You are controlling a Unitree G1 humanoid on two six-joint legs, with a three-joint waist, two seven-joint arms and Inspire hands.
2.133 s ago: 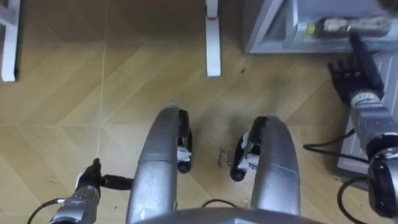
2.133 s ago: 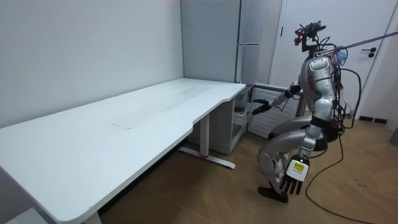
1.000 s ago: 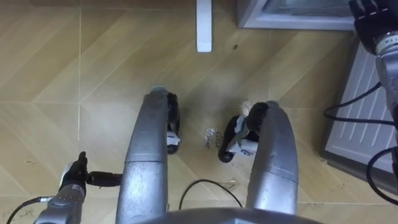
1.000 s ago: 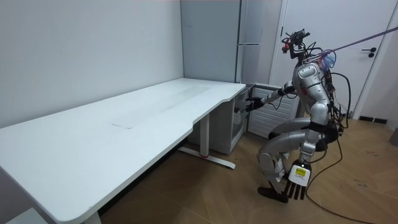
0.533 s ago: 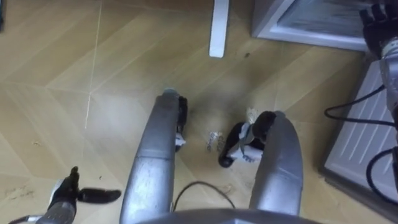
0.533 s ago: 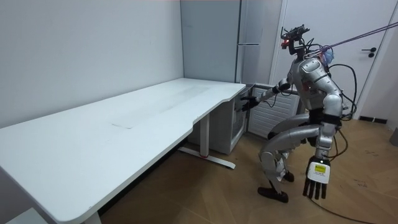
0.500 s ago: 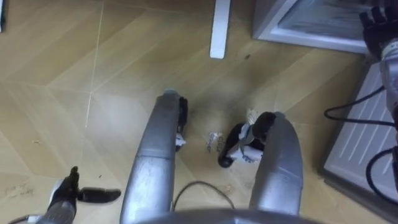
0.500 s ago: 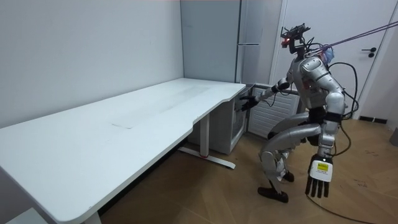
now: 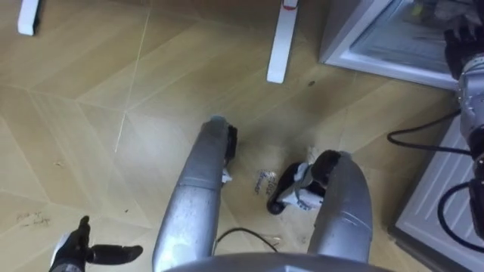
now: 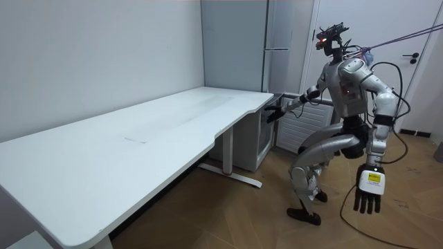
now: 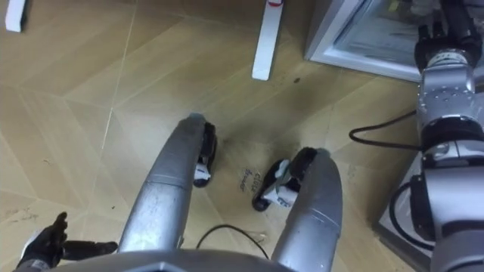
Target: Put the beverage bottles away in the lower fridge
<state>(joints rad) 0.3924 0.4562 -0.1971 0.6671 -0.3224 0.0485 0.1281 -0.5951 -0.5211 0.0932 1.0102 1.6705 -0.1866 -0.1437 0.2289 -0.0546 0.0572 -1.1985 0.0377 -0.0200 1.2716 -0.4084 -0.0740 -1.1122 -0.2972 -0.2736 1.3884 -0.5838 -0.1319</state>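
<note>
Right hand [image 9: 463,38] up at the low fridge [image 9: 378,66], far right; open, not grasping. Left hand [image 9: 76,249] near left, loose, holding nothing. Looks like a blurry drink [image 9: 417,9] inside already. Probably left: shutting the door [image 9: 435,181].

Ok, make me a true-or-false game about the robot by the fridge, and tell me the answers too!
1. The left hand hangs by the robot's side with straight fingers. True.
2. The left hand holds a drink. False: it holds nothing.
3. The right hand is stretched out toward the low fridge. True.
4. The robot stands on carpet. False: the floor is wood.
5. The robot stands with straight legs. False: its knees are bent.
</note>
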